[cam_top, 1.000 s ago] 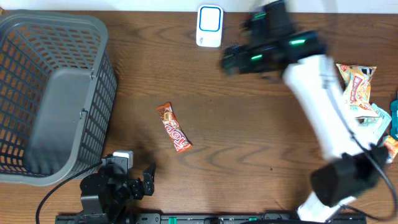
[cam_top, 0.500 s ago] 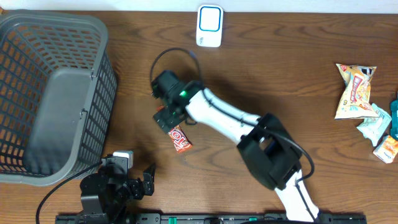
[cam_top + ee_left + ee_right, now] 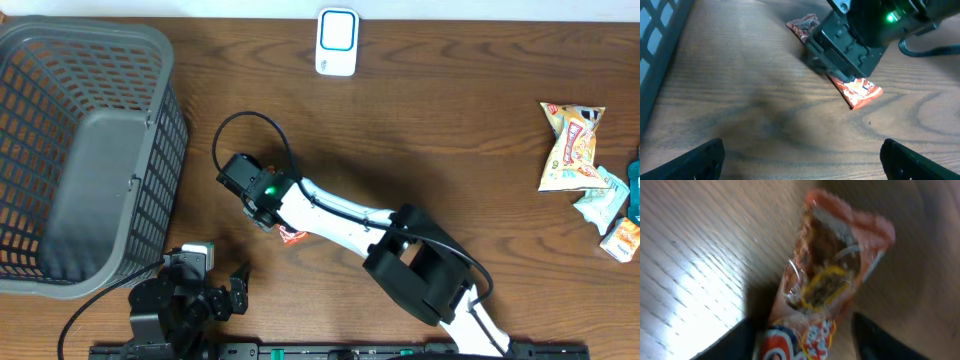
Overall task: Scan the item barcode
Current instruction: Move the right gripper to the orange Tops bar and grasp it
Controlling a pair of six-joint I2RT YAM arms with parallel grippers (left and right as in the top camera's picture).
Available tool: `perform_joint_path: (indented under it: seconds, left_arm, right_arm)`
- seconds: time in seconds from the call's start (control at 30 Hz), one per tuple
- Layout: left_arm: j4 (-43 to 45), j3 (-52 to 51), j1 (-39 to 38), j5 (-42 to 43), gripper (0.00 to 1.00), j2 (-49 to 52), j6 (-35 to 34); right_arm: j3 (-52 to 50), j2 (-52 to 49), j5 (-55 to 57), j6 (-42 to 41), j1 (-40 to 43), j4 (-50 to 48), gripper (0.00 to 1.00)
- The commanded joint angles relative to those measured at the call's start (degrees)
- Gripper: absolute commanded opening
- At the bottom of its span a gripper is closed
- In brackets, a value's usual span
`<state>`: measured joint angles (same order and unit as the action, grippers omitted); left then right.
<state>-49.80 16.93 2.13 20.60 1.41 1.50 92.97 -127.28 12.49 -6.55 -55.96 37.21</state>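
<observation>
Flat on the wooden tabletop, left of centre and toward the near edge: orange-red snack bar, slanting from far-left to near-right. Seen from above, hidden except for its near-right end; seen from the left wrist, both crimped ends in view. Straddled across the middle by the right gripper, jaws partway apart, one dark finger on each side of the wrapper, with a strip of shadow between the wrapper and one finger. Too blurred to tell whether touching. Nearer still and slightly left, apart from the bar: left gripper, jaws spread wide, holding nothing, pointed at the bar. Farther out, at the left: grey mesh basket. At the far edge: white scanner with a blue face. Well apart at the far right: a cluster of snack packets.
</observation>
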Motion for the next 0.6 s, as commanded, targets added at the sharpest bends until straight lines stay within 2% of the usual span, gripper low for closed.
perform_joint_path:
  seconds: [0.0,0.1,0.23,0.33,0.47,0.57]
  left_arm:
    - [-0.13,0.07,-0.17,-0.59,0.99,-0.07,0.35]
    - [-0.13,0.07,-0.17,-0.59,0.99,-0.07,0.35]
    - [-0.13,0.07,-0.2,-0.59,0.99,-0.07,0.37]
    - [-0.13,0.07,-0.2,-0.59,0.99,-0.07,0.35]
    - [-0.13,0.07,-0.17,-0.59,0.99,-0.07,0.35]
    - [-0.13,0.07,-0.2,-0.59,0.99,-0.07,0.35]
  right_arm:
    - [-3.32,-0.07,2.16,-0.26,-0.07,1.88,0.39]
    - [-4.28,-0.07,2.23,-3.17,0.04,3.87,0.13]
    - [-3.5,0.33,2.01,-8.81,1.22,6.27,0.01]
    - [-0.31,1.75,-4.72,-9.29,3.74,9.62,0.01]
    - [4.39,5.14,-29.27,-4.15,10.62,13.27,0.01]
    - [5.27,6.73,-56.5,4.92,17.79,14.58,0.01]
